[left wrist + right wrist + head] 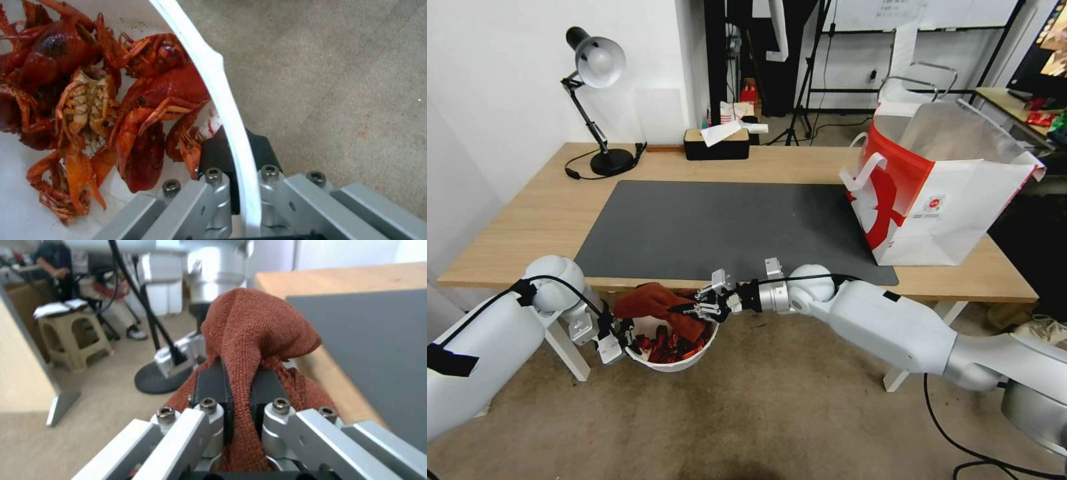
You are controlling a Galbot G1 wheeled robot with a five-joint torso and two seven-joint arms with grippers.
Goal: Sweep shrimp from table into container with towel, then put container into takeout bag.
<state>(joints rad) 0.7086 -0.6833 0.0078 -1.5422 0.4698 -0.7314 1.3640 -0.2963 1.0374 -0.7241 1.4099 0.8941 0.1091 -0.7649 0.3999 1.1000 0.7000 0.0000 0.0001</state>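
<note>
The white container (694, 360) hangs just below the table's (547, 213) front edge, with several glossy red shrimp (667, 347) heaped inside. My left gripper (620, 340) is shut on the container's rim (231, 116), one black pad inside and one outside; the shrimp (133, 110) lie right beside it. My right gripper (690, 310) is shut on the rust-red towel (650, 300), which drapes over the bowl's far side at the table edge. The towel (253, 336) bulges out between the pads. The takeout bag (934, 193) stands open at the table's right end.
A dark grey mat (727, 227) covers the table's middle. A desk lamp (597, 100) stands at the back left and a black tissue box (717, 141) at the back centre. Carpet (760, 413) lies below the bowl.
</note>
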